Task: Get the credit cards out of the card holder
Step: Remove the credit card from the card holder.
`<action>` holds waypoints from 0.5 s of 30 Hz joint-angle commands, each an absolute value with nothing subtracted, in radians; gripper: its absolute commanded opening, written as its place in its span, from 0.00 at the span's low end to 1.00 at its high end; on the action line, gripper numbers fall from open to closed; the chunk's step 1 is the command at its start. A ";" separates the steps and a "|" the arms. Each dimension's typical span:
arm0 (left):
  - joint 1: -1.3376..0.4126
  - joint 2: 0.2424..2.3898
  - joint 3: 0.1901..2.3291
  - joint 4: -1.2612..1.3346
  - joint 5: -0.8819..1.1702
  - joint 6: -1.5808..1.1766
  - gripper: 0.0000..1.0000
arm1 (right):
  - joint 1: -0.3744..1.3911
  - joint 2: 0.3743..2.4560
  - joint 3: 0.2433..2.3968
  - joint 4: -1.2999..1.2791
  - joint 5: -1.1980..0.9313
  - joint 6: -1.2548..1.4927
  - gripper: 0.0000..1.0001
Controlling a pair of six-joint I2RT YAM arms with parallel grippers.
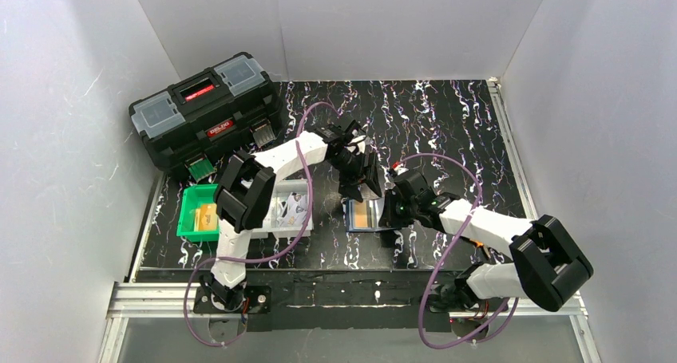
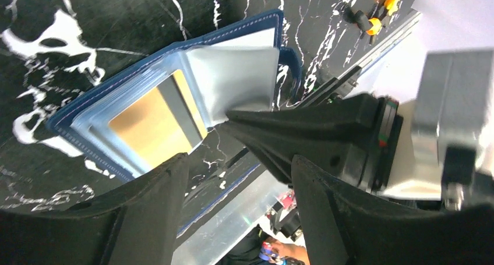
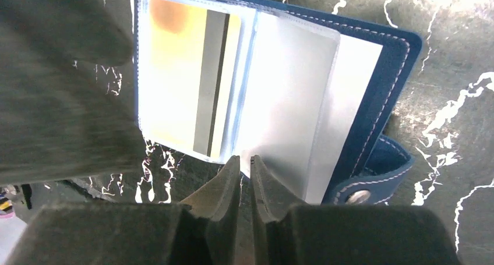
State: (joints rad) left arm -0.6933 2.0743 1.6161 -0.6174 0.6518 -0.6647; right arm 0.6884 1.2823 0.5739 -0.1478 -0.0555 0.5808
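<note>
**Count of items.** We count one card holder [image 3: 402, 55]. In it we see one credit card [image 3: 175, 73], crossed by one dark stripe. Its clear pockets [image 3: 291, 102] lie in layers, and we cannot fix their number. One snap [image 3: 356, 196] sits on its single closing tab. On the desk [image 1: 447, 124] we count one black toolbox [image 1: 207, 112], one green bin [image 1: 185, 211] and one clear tray [image 1: 299, 186]. The tan contents of the bin and the white slips [image 1: 289, 210] in the tray are too small to count. We count two grippers: the left gripper [image 2: 236, 160] and the right gripper [image 3: 244, 160].
</note>
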 commanded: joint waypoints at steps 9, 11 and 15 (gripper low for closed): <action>-0.679 1.953 1.529 -0.686 0.510 -0.592 0.48 | 0.532 1.348 0.589 -0.023 -0.352 0.739 0.20; -0.679 1.961 1.533 -0.695 0.497 -0.583 0.41 | 0.526 1.375 0.596 0.005 -0.391 0.764 0.20; -0.679 1.971 1.526 -0.708 0.458 -0.565 0.29 | 0.525 1.443 0.612 0.051 -0.438 0.801 0.20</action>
